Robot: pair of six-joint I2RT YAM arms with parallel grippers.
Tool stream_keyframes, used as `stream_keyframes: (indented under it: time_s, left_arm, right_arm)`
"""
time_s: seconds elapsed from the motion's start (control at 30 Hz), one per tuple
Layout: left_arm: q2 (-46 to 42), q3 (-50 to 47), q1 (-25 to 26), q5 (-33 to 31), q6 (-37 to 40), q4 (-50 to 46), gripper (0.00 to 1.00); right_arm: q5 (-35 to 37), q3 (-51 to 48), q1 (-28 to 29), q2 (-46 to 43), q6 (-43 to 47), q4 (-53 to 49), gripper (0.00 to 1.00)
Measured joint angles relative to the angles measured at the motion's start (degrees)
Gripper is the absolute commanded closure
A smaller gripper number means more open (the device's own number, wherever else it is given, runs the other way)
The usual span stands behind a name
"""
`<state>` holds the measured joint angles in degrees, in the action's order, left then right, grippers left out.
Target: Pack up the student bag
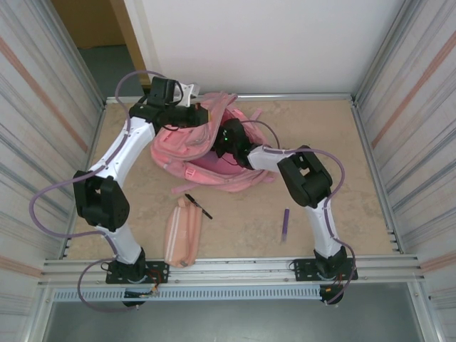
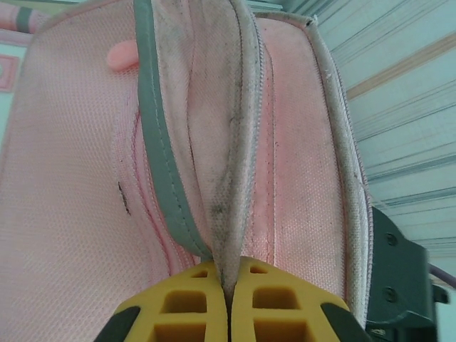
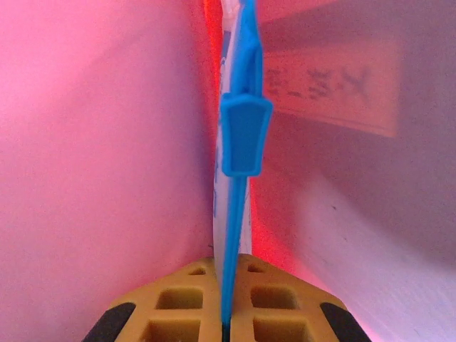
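While the student bag [image 1: 187,158] is sitting in the upper middle of the top view, the left gripper [image 2: 228,278] is pinching a fold of its pink fabric edge, squeezed tight. In the right wrist view the right gripper [image 3: 226,292] is clamping a thin blue and white item [image 3: 244,135] edge-on, with pink lining all around. A pencil case [image 1: 183,231], black pen [image 1: 198,206] and purple pen [image 1: 286,223] are lying lower down on the table [image 1: 342,157].

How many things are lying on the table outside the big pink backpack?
3: a salmon-pink pencil case near the left arm, a black pen by its far end, a purple pen beside the right arm. The backpack may hide more.
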<state>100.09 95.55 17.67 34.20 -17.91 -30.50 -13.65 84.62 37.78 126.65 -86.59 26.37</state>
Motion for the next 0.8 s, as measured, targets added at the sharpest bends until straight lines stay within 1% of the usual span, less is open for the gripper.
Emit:
stream_keyframes:
  time_s: [0.1,0.17,0.23,0.3,0.43,0.53,0.6,0.7,0.8]
  left_arm:
    - [0.0,-0.4,-0.1,1.5,-0.5,0.8,1.0]
    - [0.0,-0.5,-0.3,2.5,-0.6,0.8,1.0]
    - [0.0,-0.5,-0.3,3.4,-0.8,0.9,1.0]
    - [0.0,-0.5,-0.3,4.1,-0.9,1.0,1.0]
    - [0.0,-0.7,-0.3,4.5,-0.9,1.4,1.0]
    - [0.0,-0.9,-0.4,4.8,-0.9,2.4,1.0]
    - [0.0,-0.9,-0.5,4.8,-1.0,2.5,1.0]
    - [-0.3,-1.5,-0.5,4.4,-1.0,2.5,1.0]
    - [-1.1,-3.0,-0.9,3.2,-0.9,2.4,1.0]
  right_arm:
    - [-0.1,4.5,0.0,4.5,0.5,0.6,0.97]
    - [-0.3,8.0,0.0,8.2,1.7,0.3,0.93]
    - [-0.3,9.4,-0.2,10.3,2.5,0.2,0.9]
    - [-1.2,9.9,-0.4,11.4,3.3,0.6,0.84]
    - [-4.2,12.0,-1.2,12.4,4.9,1.1,0.65]
    - [-6.2,12.0,-1.8,12.3,6.1,1.4,0.56]
    - [-6.8,12.0,-2.1,11.3,7.8,-0.8,0.54]
    - [-6.6,11.5,-2.6,8.1,11.1,-8.5,0.53]
    - [-4.4,9.2,-3.0,3.6,15.3,-16.7,0.54]
